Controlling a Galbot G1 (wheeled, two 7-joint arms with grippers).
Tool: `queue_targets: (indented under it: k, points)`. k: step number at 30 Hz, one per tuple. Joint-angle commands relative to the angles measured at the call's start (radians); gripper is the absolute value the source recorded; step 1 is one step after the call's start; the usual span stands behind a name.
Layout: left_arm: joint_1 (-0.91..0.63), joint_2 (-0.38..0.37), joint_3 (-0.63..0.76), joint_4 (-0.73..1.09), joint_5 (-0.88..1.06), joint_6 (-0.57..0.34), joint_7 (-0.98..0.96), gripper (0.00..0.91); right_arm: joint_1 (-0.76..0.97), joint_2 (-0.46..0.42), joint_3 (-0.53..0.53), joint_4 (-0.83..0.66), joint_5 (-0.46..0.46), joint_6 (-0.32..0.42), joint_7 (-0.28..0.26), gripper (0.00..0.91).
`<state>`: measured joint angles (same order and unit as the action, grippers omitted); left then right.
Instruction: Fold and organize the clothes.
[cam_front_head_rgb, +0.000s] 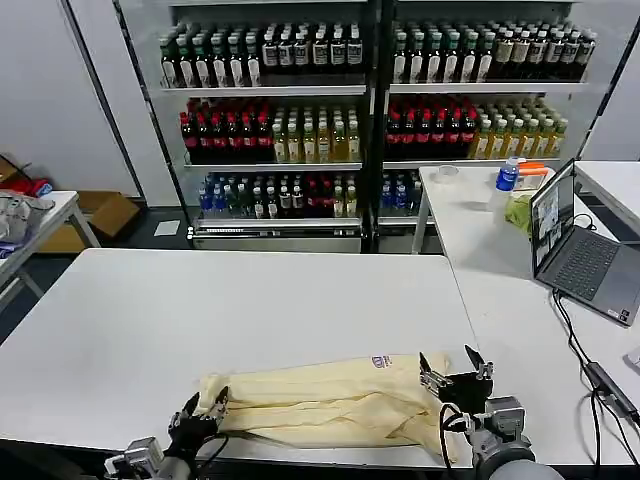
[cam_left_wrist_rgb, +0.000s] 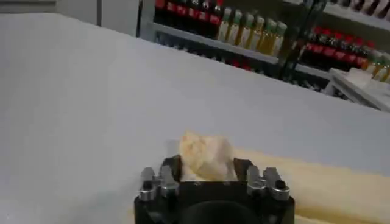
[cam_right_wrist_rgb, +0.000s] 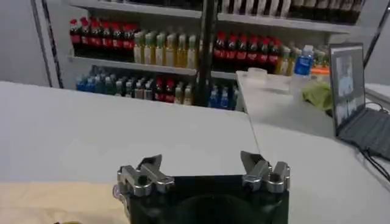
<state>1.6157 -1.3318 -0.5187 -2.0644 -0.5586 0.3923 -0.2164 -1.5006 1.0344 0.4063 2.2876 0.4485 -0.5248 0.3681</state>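
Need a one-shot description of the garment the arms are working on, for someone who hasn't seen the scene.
On the big white table in front of the drink shelves, look at the near edge. The pale cream-yellow T-shirt lies there in a long, partly folded band between the left gripper, shut on one end, and the open right gripper. It is the only cloth on that table, with a small purple logo on its long far edge.

A white table (cam_front_head_rgb: 200, 310) is spanning the foreground. A second white table (cam_front_head_rgb: 470, 230) is adjoining its right edge, and an open laptop (cam_front_head_rgb: 575, 250) is sitting near that table's right edge. A blue-capped water bottle (cam_front_head_rgb: 507, 178) and a green cloth lump (cam_front_head_rgb: 519, 212) are resting toward its far end. Shelves of bottled drinks (cam_front_head_rgb: 370, 110) are lining the back wall. A cardboard box (cam_front_head_rgb: 105, 212) is lying on the floor at left.
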Motion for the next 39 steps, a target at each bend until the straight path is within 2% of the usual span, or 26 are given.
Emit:
queue_targets:
  k: [1,8,13,22,28,33,36,39]
  points:
    - [0.003,-0.015,0.007,0.019,-0.001,-0.006,-0.005,0.060,0.000,-0.001,0.001,0.002,0.000,0.001,0.001,0.907]
    - [0.001,-0.011,-0.023,-0.010,-0.035,-0.014,-0.005,0.060,-0.003,-0.003,0.006,0.005,0.005,0.003,0.004,0.907]
    - [-0.011,0.039,-0.087,-0.028,-0.075,-0.013,0.000,0.060,0.000,-0.008,0.010,0.006,0.012,0.004,0.004,0.907]
    - [-0.021,0.196,-0.292,-0.017,-0.143,0.015,0.038,0.060,0.009,-0.009,0.015,0.001,0.021,0.006,0.002,0.907]
    - [-0.029,0.344,-0.428,0.084,-0.129,0.025,0.083,0.060,0.027,-0.005,0.004,-0.008,0.024,0.007,-0.001,0.907]
    - [-0.057,0.425,-0.486,0.156,-0.079,0.026,0.101,0.071,0.036,-0.002,-0.004,-0.012,0.024,0.008,-0.002,0.907]
    - [-0.058,0.433,-0.493,0.134,-0.077,0.035,0.100,0.060,0.036,-0.002,-0.005,-0.012,0.024,0.008,-0.002,0.907]
    - [-0.040,0.401,-0.475,0.026,-0.099,0.050,0.089,0.071,0.035,-0.003,-0.003,-0.011,0.024,0.008,-0.002,0.907]
